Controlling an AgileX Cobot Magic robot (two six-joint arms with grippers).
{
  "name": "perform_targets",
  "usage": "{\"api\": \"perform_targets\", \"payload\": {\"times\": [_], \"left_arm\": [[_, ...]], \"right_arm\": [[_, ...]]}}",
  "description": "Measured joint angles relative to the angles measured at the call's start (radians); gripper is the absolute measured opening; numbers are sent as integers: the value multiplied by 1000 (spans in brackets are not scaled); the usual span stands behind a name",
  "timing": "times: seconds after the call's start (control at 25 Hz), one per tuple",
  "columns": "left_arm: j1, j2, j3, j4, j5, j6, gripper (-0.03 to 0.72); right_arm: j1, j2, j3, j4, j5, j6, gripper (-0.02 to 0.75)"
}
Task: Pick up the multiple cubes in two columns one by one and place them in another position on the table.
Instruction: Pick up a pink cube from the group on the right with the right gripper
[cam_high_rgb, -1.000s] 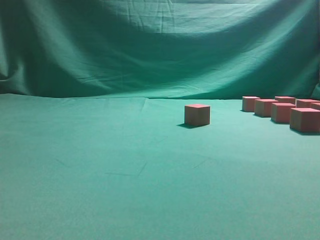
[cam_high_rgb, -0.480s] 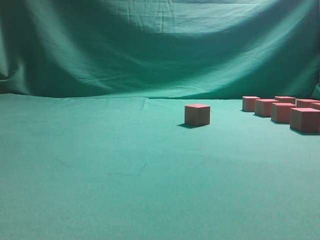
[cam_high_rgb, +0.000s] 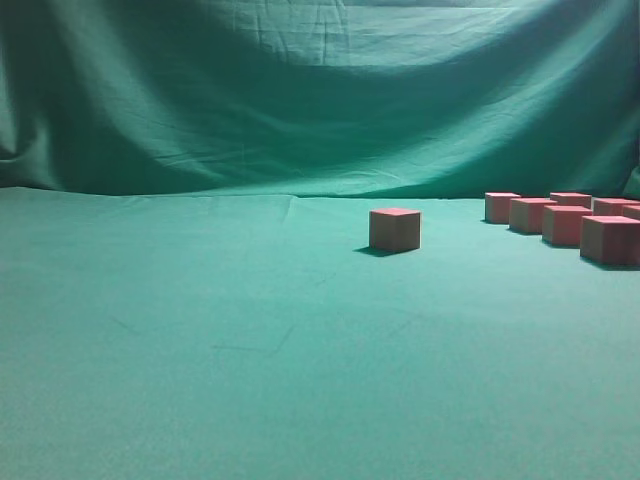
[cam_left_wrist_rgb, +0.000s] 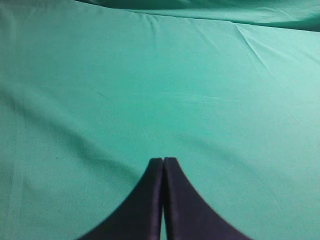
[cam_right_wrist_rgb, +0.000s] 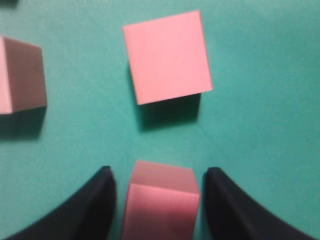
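One matte pinkish-red cube on the teal-green cloth table now sits between my right gripper fingers, narrowed from wider but with gaps remaining, so pickup appears imminent.

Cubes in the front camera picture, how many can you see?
8, possibly more past the right edge. One cube sits alone near the table's middle. Seven cluster at far right.
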Motion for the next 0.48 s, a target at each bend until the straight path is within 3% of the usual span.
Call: {"api": "perform_targets", "payload": {"times": [0.16,0.32,0.48], "left_arm": [[0,0,0,0,0,0,0],[0,0,0,0,0,0,0],[0,0,0,0,0,0,0]], "right_arm": [[0,4,-2,-1,-2,0,251],[4,-11,-46,-1,75,-7,264],[71,-41,-186,27,242,-87,264]]}}
